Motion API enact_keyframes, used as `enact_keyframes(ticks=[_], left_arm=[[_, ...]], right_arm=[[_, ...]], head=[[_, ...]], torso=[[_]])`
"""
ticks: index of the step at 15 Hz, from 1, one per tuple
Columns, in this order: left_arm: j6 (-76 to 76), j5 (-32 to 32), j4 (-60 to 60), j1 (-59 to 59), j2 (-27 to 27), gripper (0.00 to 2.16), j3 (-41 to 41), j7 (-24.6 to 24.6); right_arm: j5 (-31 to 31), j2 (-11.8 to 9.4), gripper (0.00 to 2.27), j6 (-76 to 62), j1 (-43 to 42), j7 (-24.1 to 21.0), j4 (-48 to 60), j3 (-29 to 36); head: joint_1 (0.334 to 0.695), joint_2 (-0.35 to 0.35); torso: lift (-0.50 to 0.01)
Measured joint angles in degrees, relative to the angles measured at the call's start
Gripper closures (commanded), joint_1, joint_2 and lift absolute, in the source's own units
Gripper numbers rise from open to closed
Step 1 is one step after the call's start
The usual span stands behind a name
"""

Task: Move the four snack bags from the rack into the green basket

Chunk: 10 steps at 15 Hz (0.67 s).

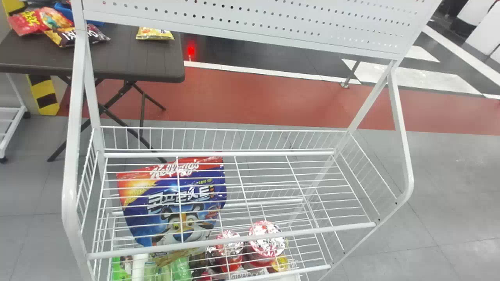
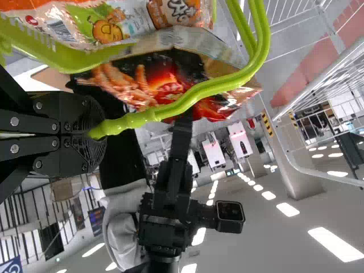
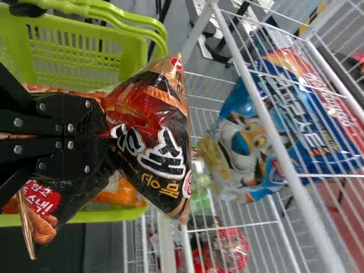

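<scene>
My left gripper (image 2: 101,133) is shut on the handle (image 2: 176,105) of the green basket (image 2: 62,57). In the right wrist view, my right gripper (image 3: 106,136) pinches a black-and-red snack bag (image 3: 153,142) around its middle, held over the green basket (image 3: 85,54). The same bag (image 2: 165,85) shows in the left wrist view, beside the basket handle. Other snack bags (image 2: 114,25) lie in the basket, and some orange packaging (image 3: 120,193) shows beneath the held bag.
The white wire rack (image 1: 230,242) stands ahead. Under its upper wire shelf are a large blue cereal bag (image 1: 172,203), red-topped cups (image 1: 266,240) and green items. A dark folding table (image 1: 117,58) with several snack bags stands behind at left.
</scene>
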State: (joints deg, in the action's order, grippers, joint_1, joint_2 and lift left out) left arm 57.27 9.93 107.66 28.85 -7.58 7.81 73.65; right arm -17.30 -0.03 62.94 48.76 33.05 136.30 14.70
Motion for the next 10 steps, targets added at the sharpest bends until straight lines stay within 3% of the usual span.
enact_keyframes(ticks=[9,10], left_arm=[[-0.15,-0.10,0.08,0.37,0.11,1.85,0.02,0.07],[-0.17,-0.10,0.14,0.46,0.11,1.85,0.01,0.13]], right_arm=[[4.70,-4.15,2.08,7.61,1.72,-0.84,-0.36,-12.96],[4.57,-4.19,1.78,7.36,1.75,-1.20,-0.20,-12.81]], head=[[0.695,-0.350],[0.695,-0.350]], torso=[[0.000],[0.000]])
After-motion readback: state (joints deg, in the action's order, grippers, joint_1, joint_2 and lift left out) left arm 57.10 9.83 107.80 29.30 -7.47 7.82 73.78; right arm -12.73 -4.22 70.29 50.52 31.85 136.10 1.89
